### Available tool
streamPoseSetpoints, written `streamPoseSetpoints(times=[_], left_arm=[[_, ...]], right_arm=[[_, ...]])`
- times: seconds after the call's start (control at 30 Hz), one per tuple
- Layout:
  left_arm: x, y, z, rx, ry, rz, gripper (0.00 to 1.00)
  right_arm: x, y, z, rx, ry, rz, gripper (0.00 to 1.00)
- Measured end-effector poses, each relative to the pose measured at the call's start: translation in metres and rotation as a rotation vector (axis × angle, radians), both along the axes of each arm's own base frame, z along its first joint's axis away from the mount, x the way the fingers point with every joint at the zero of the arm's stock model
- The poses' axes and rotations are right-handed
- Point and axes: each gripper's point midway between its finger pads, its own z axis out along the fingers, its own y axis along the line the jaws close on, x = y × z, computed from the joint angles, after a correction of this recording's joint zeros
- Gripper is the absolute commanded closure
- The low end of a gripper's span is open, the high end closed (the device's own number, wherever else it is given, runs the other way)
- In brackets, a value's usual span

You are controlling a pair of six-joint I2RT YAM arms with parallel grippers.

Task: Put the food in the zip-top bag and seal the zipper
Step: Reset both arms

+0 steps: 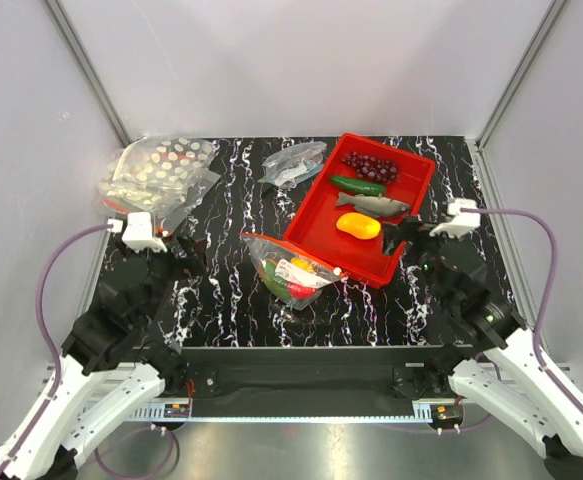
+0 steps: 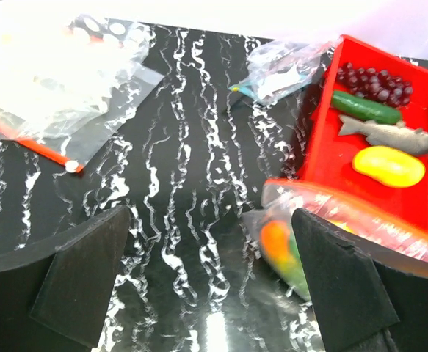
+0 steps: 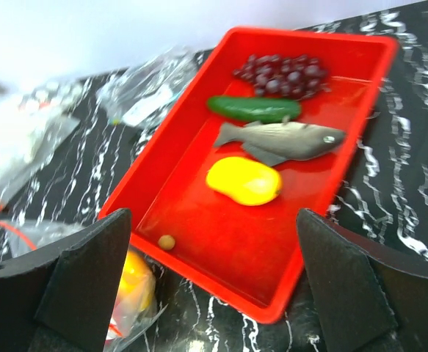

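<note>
Right pincer (image 1: pixel 399 238), jaws apart and empty, is the nearer, just right of the mango (image 1: pixel 359 225) lying crosswise in the red tray (image 1: pixel 316 190); the part-filled zip-top bag (image 1: pixel 293 272) rests on the tabletop (image 1: pixel 231 300) at the tray's near-left corner, left pincer (image 1: pixel 189 250) apart too.

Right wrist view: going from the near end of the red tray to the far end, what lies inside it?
In the red tray: small tan ball → orange-yellow mango → grey fish → green cucumber → purple grapes.
</note>
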Motion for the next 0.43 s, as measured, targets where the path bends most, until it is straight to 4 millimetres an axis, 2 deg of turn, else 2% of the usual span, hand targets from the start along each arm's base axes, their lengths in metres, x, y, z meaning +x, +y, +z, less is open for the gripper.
streamPoseSetpoints(times=[0.2, 0.43], left_arm=[[-0.013, 0.010, -0.041, 0.060, 0.021, -0.012, 0.01], [-0.008, 0.007, -0.054, 0.101, 0.071, -0.017, 0.01]], right_arm=[[-0.015, -0.030, -0.013, 0.055, -0.038, -0.110, 0.00], [-0.020, -0.036, -0.028, 0.062, -0.012, -0.135, 0.00]])
